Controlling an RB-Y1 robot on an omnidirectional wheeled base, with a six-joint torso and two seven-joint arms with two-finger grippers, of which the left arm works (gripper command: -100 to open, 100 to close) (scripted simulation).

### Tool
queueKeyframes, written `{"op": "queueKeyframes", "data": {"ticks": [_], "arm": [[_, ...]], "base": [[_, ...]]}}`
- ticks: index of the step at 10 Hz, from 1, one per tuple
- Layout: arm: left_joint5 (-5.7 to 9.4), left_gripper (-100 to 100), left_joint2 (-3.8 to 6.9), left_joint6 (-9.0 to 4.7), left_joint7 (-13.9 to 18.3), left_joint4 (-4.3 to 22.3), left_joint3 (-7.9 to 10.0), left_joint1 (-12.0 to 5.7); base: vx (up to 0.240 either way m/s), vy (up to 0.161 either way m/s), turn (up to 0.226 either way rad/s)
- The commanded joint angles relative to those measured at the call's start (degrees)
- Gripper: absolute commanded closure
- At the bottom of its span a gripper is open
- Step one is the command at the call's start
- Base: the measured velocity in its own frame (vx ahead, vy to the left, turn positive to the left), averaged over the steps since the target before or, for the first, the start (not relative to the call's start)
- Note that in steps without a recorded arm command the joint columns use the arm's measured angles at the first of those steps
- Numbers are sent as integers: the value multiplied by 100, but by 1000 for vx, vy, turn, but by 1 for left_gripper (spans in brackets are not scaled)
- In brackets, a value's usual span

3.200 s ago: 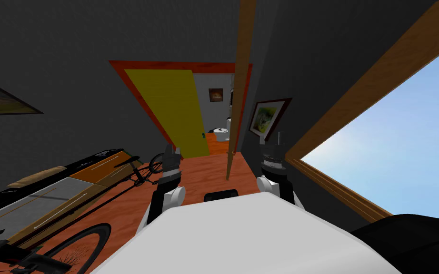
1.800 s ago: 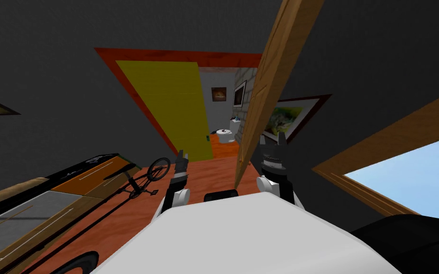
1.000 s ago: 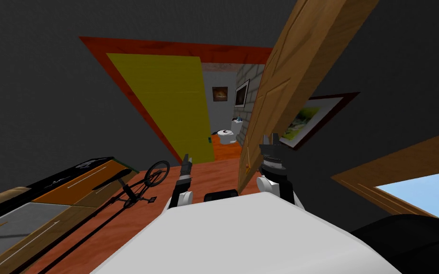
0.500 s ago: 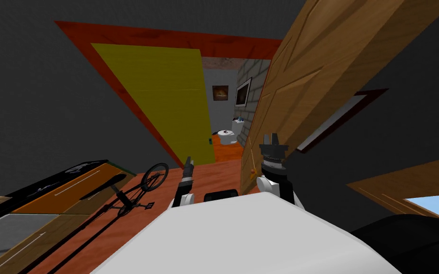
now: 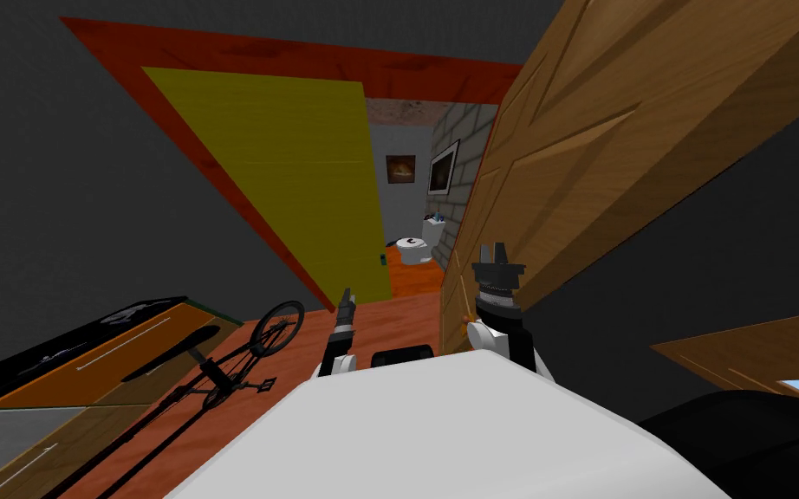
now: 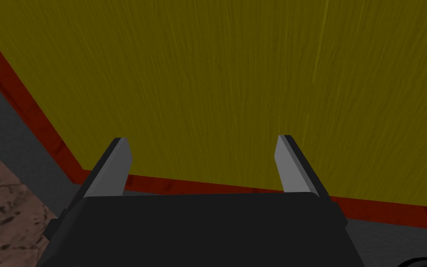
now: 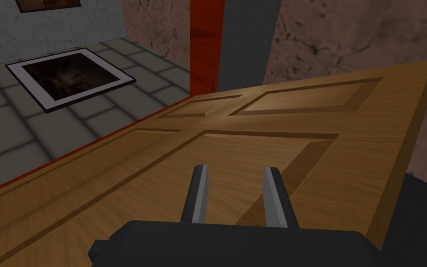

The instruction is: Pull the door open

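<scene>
The brown panelled door [image 5: 580, 165] stands swung out at my right, its free edge toward me and its face running up to the right. A small orange knob [image 5: 464, 327] sits low on that edge, beside my right forearm. My right gripper [image 5: 496, 250] is raised in front of the door's face [image 7: 254, 153]. Its fingers [image 7: 201, 190] stand narrowly apart with nothing between them. My left gripper [image 5: 345, 295] is open [image 6: 203, 140] and faces the yellow door [image 6: 235, 79].
A yellow door [image 5: 302, 173] in a red frame [image 5: 259, 56] stands ahead, with a toilet [image 5: 411, 249] seen through the gap. A bicycle [image 5: 233, 364] and a low cabinet [image 5: 86, 355] lie at the left. A wooden window frame [image 5: 753, 346] is at the right.
The brown door's face has swung wider across the right and now hides the framed picture on that wall. My view has shifted forward. My right gripper's fingers have drawn closer together.
</scene>
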Motion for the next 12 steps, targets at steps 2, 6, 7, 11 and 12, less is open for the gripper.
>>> {"op": "queueKeyframes", "data": {"ticks": [2,6,7,11,12], "arm": [[6,-100,-30,-120,-5,342,-53,-56],[17,-100,-111,-299,-13,916,-150,-143],[19,-100,-125,-323,-14,995,-164,-155],[27,-100,-202,-441,-20,1376,-228,-212],[29,-100,-220,-463,-21,1447,-241,-223]], "base": [[83,5,-18],[135,5,-25],[127,7,-20],[101,-1,-12],[91,1,-3]]}}
